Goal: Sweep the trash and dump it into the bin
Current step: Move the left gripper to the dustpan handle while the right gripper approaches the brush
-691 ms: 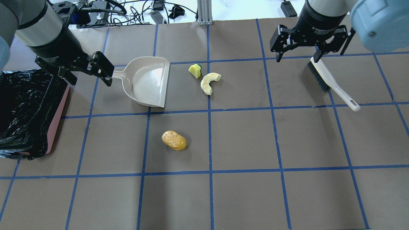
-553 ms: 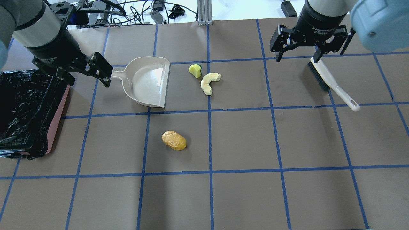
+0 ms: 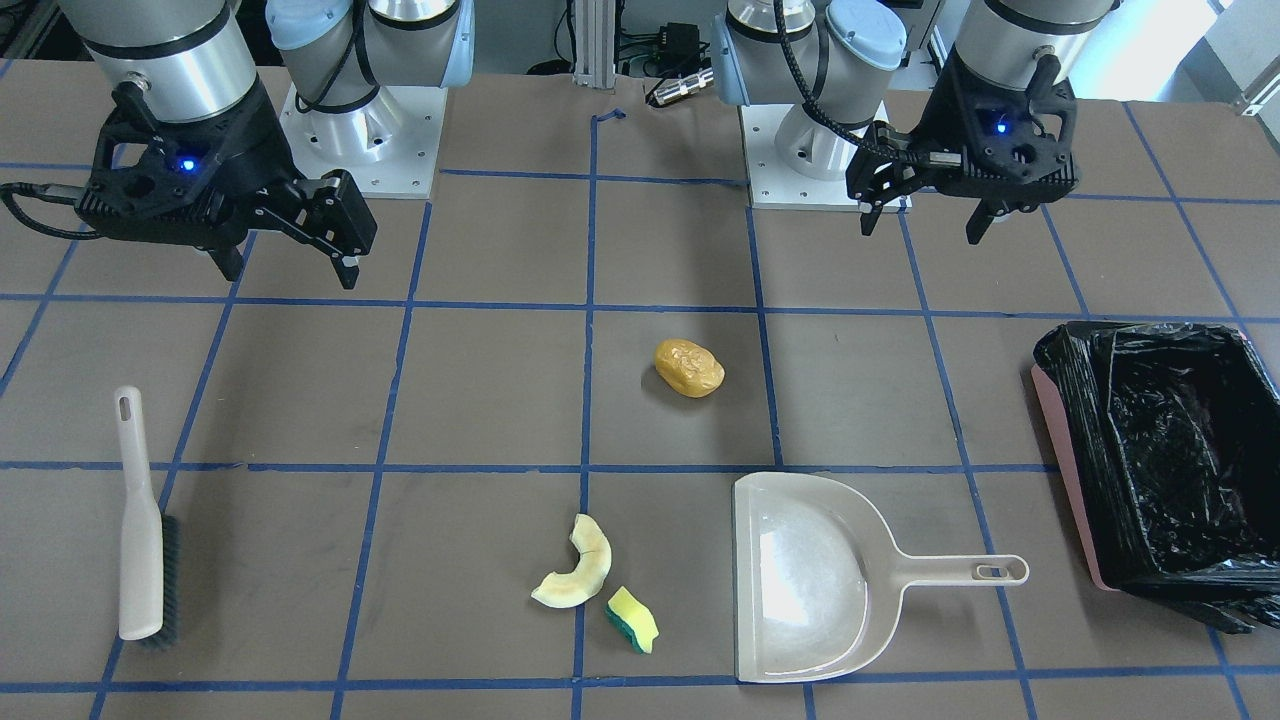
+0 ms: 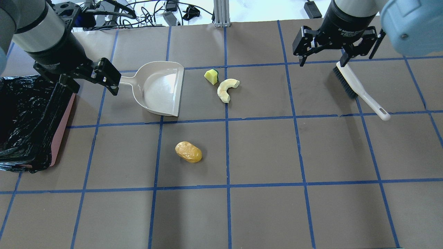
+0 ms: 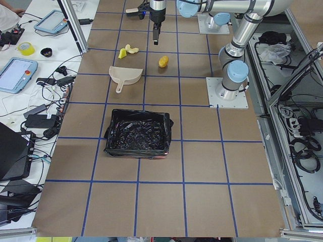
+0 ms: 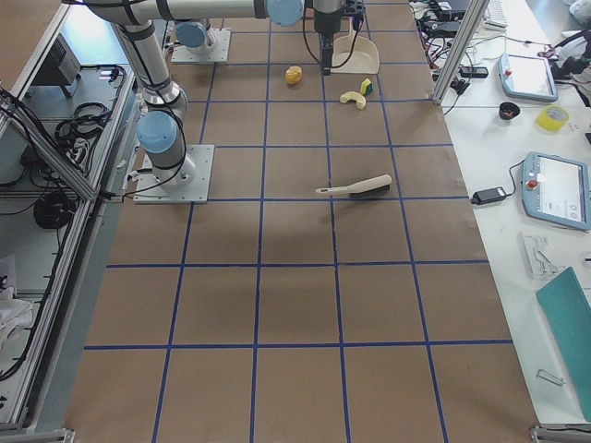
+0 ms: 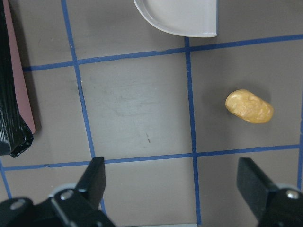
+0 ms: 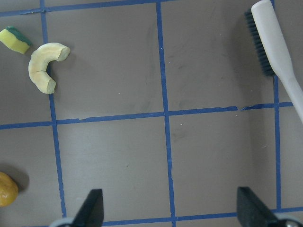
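Note:
The trash lies loose on the table: a golden potato-like lump (image 4: 188, 151) (image 3: 689, 368) (image 7: 249, 107), a pale crescent slice (image 4: 226, 89) (image 3: 575, 577) (image 8: 45, 66) and a yellow-green sponge (image 4: 211, 76) (image 3: 632, 619) (image 8: 15, 39). The bin (image 4: 62, 121) (image 3: 1060, 470), pink and lined with a black bag, stands at the table's left end. My left gripper (image 4: 94, 90) (image 3: 920, 232) hangs open and empty, high between the bin and the dustpan handle. My right gripper (image 4: 322, 65) (image 3: 290, 276) is open and empty above bare table, left of the brush.
A beige dustpan (image 4: 161, 88) (image 3: 800, 580) lies mouth toward the sponge and slice. A white hand brush (image 4: 360, 91) (image 3: 140, 520) (image 8: 279, 56) lies flat on the right side. Cables and gear sit beyond the table's far edge.
My left gripper has barely moved. The right gripper and all objects have stayed put.

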Motion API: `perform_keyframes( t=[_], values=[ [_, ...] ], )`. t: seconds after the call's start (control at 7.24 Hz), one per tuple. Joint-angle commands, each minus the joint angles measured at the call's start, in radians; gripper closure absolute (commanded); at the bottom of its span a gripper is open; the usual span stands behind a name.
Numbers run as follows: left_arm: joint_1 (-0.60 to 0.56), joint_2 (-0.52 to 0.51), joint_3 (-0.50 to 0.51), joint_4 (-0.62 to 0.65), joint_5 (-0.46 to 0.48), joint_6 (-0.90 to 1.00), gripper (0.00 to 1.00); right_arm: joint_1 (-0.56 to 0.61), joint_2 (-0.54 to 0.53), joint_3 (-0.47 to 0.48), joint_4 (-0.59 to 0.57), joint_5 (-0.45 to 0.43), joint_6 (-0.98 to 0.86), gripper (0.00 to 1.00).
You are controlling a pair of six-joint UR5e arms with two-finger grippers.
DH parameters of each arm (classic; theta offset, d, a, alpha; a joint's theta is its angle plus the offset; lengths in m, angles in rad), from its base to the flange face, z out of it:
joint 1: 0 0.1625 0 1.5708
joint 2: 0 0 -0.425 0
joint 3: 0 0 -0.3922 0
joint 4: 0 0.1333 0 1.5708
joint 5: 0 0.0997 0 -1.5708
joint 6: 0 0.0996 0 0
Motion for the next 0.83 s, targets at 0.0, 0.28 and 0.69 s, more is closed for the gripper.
perform_keyframes(
  t=[0.0,0.28,0.69],
  values=[
    [0.0,-0.007,-0.013,-0.014,0.006,0.001,0.0,-0.002,0.003,-0.003,0.007,0.001,-0.001,0.0],
    [0.02,-0.021,-0.008,0.012,-0.009,-0.005,0.0,-0.011,0.005,-0.003,0.014,-0.019,-0.001,0.0],
    [0.133,-0.067,-0.025,0.204,-0.037,-0.392,0.0,-0.071,0.026,0.015,0.02,-0.02,-0.023,0.0]
  ],
)
